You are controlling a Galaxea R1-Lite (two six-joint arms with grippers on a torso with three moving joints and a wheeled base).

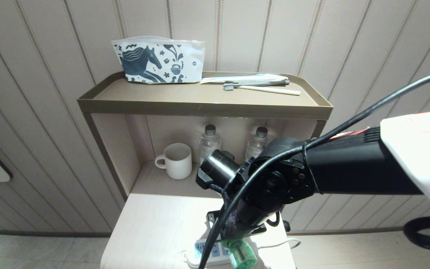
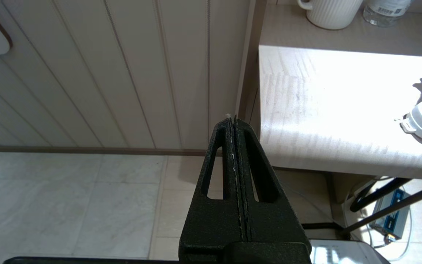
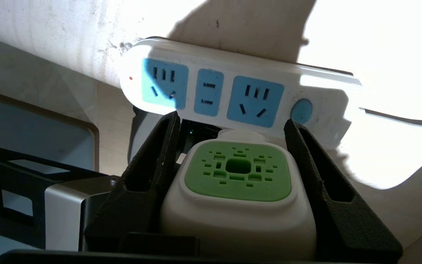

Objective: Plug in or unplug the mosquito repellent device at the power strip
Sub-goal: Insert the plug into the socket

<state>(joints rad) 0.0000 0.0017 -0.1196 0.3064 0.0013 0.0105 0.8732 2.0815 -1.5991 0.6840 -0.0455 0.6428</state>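
My right gripper (image 3: 233,146) clamps the mosquito repellent device (image 3: 237,190) just beside the power strip (image 3: 233,91), clear of its sockets; I should keep it square; my left gripper (image 2: 234,132), closed, idles aside.

Right gripper (image 3: 233,121) black, clamped round the mosquito repellent device (image 3: 238,198): white head, green top patch perforated with small slots around a central hole, clear green bottle (image 1: 242,254) below it. Just beyond the fingertips the power strip (image 3: 233,91) is white with light-blue socket faces and a blue round button; the table (image 1: 155,224) under it is pale wood grain. Further out: white ribbed mug (image 1: 175,161), white pouch (image 1: 159,61) with dark-blue horse print, beige striped wall panels (image 1: 32,93); left gripper (image 2: 234,121) black.
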